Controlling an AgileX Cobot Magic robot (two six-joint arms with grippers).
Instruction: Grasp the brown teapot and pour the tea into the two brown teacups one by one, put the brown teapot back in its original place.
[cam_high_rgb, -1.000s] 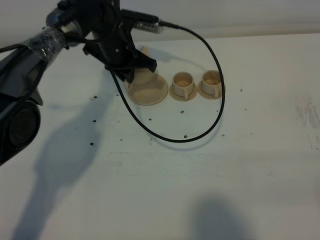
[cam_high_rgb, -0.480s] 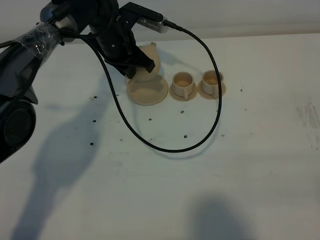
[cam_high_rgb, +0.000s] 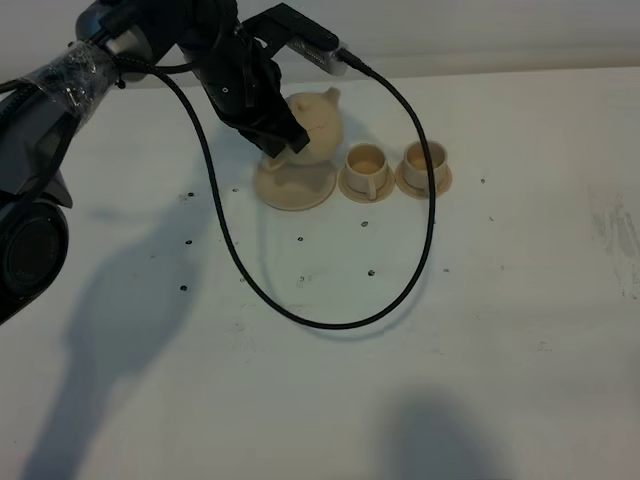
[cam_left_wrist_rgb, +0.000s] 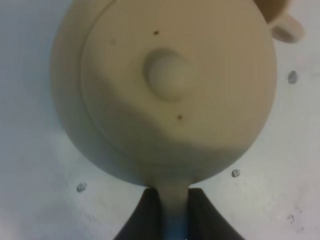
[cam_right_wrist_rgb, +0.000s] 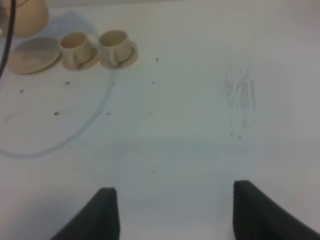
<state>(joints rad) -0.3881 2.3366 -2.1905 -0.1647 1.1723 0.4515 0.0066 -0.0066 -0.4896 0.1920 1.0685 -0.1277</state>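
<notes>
- White table (cam_high_rgb: 480, 380): its bare near part fills the lower half of the overhead view, marked with small dark specks and soft shadows.
- Right gripper (cam_right_wrist_rgb: 175, 200): seen only by its own wrist camera. Its two dark fingers stand wide apart over bare table with nothing between them.
- Black cable (cam_high_rgb: 330, 322): one long loop sags down to the centre of the overhead view and climbs back up on both sides.
- Large saucer (cam_high_rgb: 290, 190): flat, pale beige, upper centre-left of the overhead view, with nothing resting on it.
- Left teacup (cam_high_rgb: 366, 163) and right teacup (cam_high_rgb: 424, 158): side by side just right of the large saucer. Each sits upright on its own small saucer (cam_high_rgb: 386, 190), handle toward the near edge.
- Brown teapot (cam_high_rgb: 318, 120): in the upper centre, raised off the table over the large saucer's far rim. Its lid is on and its spout points to the upper right, close to the left teacup.
- Left gripper (cam_left_wrist_rgb: 173, 192): its dark fingers (cam_left_wrist_rgb: 145, 220) are clamped together on the teapot's loop handle.
- Left arm (cam_high_rgb: 80, 75): dark, partly wrapped in clear film, entering from the upper left corner.
</notes>
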